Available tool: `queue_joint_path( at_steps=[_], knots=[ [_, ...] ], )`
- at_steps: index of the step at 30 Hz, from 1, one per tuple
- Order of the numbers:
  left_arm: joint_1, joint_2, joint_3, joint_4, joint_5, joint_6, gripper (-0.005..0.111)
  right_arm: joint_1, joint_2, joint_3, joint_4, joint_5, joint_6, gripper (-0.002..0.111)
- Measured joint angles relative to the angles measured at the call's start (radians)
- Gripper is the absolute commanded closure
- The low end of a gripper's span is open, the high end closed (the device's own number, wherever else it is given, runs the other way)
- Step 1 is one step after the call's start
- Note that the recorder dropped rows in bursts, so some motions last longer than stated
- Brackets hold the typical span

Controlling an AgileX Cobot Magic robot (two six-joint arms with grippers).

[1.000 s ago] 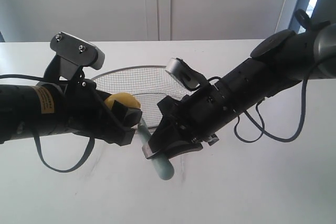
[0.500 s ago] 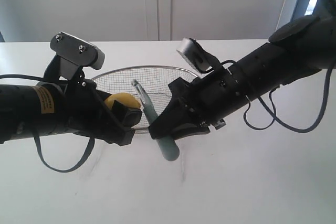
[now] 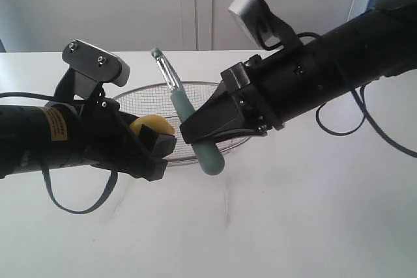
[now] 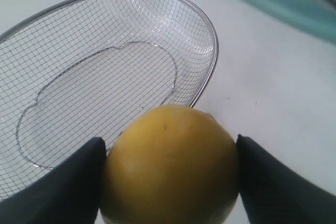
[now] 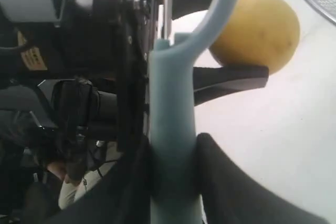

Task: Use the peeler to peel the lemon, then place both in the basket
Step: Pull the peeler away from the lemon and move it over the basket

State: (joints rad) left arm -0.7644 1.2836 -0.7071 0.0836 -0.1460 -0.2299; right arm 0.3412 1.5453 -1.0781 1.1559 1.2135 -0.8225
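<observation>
Exterior view: lemon (image 3: 151,126), peeler (image 3: 180,104) (blade up)

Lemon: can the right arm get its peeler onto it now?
Probably yes. The lemon sits bare-topped in the left hand, and nothing stands between it and the peeler close beside it.

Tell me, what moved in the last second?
The right gripper, shut on the slim peeler with the pale teal handle, rose and drew its blade up and away from the round yellow lemon. The blade now points up above the silver wire-mesh basket. The left gripper still clamps the lemon in the same spot. The basket did not move.
</observation>
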Motion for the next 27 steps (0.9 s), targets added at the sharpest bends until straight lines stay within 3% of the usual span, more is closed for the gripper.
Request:
queue_joint_path(
  at_steps=[4,6,9,11,19,27],
  knots=[
    [0.000,0.000,0.000,0.000,0.000,0.000,0.107,-0.029,-0.045,0.000,-0.063,-0.006,-0.007,0.108],
    [0.000,0.000,0.000,0.000,0.000,0.000,0.107,-0.051,-0.069,-0.004,-0.194,-0.087,0.025,0.108],
    [0.000,0.000,0.000,0.000,0.000,0.000,0.107,-0.056,-0.081,-0.004,-0.528,-0.231,0.266,0.108],
    [0.000,0.000,0.000,0.000,0.000,0.000,0.107,-0.061,-0.077,-0.004,-0.617,-0.258,0.346,0.108],
    [0.000,-0.002,0.000,0.000,0.032,0.008,0.107,-0.061,-0.075,-0.004,-0.626,-0.293,0.376,0.108],
    [0.000,-0.178,-0.063,0.104,0.356,0.346,0.107,-0.061,-0.075,0.007,-0.633,-0.336,0.376,0.108]
  ],
)
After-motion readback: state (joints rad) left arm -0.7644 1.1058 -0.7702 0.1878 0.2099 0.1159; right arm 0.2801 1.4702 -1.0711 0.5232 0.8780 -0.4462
